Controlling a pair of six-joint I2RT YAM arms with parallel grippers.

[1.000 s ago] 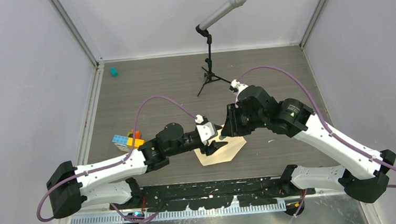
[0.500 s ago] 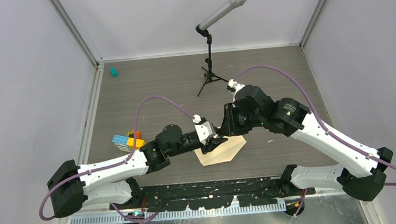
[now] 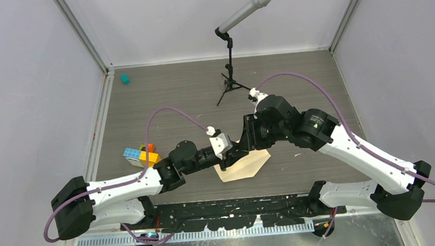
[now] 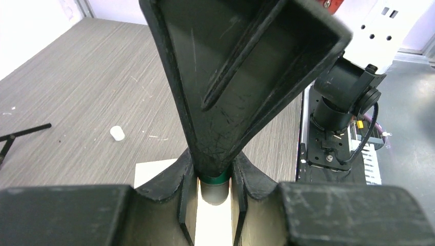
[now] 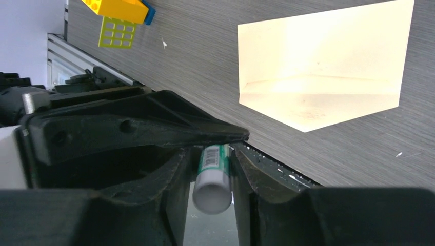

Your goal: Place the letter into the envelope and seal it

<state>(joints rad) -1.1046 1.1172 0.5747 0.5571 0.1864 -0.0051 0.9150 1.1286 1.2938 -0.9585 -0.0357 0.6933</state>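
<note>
Closest to the arm bases, the envelope (image 3: 250, 166) lies flat on the table (image 3: 173, 97). Its pointed flap is folded open, so it is not sealed yet. It looks like tan paper with one sharp fold line across it, and it shows faint wrinkles. No paler sheet shows beside it or on it, so I think the letter is already inside, but I cannot tell for sure. Just above the envelope's left part, the two hands meet tip to tip. The right gripper (image 5: 211, 164) is opening around a glue stick (image 5: 212, 189), a small white tube with a green label and a bar code. The left gripper (image 4: 214, 197) is narrow, and its fingers sit tight on both sides of the tube's other end, the green and grey one. I think the step here is getting the glue ready, most likely by pulling off the cap. For that, one hand must hold the tube firm while the other pulls straight away, and neither may slip. Then the glue has to go along the flap's edge, and the flap must be pressed shut. Off to the left sit some bright toy blocks (image 3: 139, 155). Farther back a microphone (image 3: 245, 10) stands on its little stand, and a small teal thing (image 3: 124, 78) lies by the far left wall.
</note>
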